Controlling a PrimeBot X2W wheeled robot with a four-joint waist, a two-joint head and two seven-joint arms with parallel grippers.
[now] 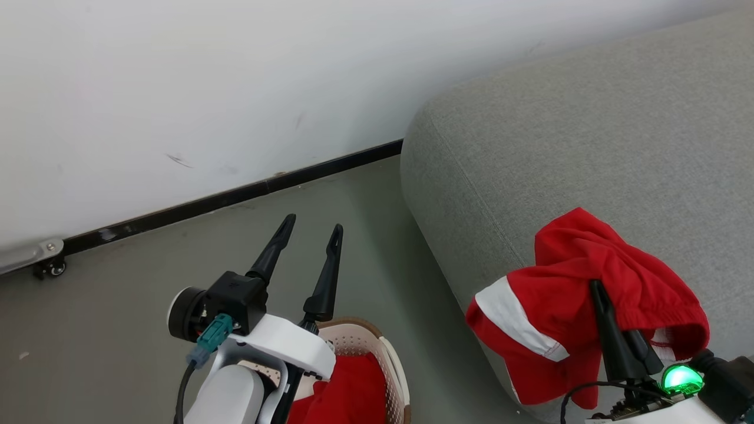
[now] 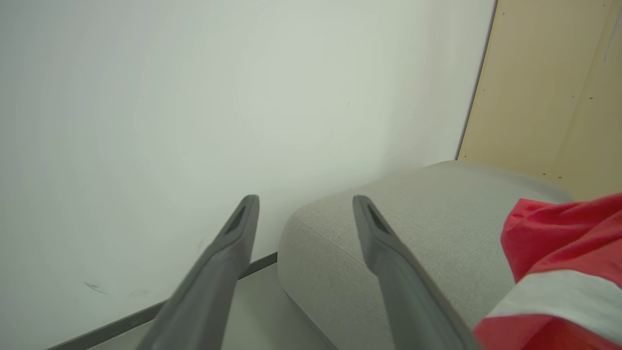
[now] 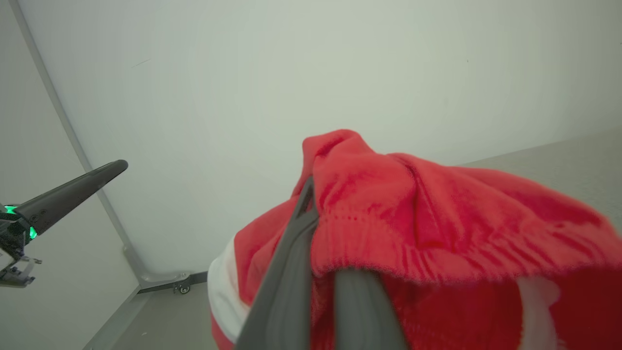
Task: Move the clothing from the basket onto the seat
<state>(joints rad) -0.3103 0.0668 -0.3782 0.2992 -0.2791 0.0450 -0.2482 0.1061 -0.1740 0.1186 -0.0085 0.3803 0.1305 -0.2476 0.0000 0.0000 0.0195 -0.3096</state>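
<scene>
Red cloth with a white band, bunched over the right jaws, which are clamped together on this garment (image 1: pixel 565 277), one dark finger (image 1: pixel 604 318) poking up through the folds. Hangs at the front corner of the light grey seat (image 1: pixel 589 118), part over the cushion, part drooping past its edge toward the floor (image 1: pixel 118 330); cannot tell whether touching the upholstery. In the right wrist view, drapes across both fingers (image 3: pixel 289 272). Left jaws wide apart, holding nothing, long tips aimed up toward the white wall (image 1: pixel 177 70) and its black skirting (image 1: pixel 235 197). Just below that wrist, the cream basket (image 1: pixel 386 359) with its brown rim, on the floor near the seat's front, more red clothing (image 1: pixel 350 386) lying inside. Small caster (image 1: pixel 56 268) at the foot of the wall, far left. In the left wrist view, seat corner beyond the parted fingers, held garment at the right edge.
</scene>
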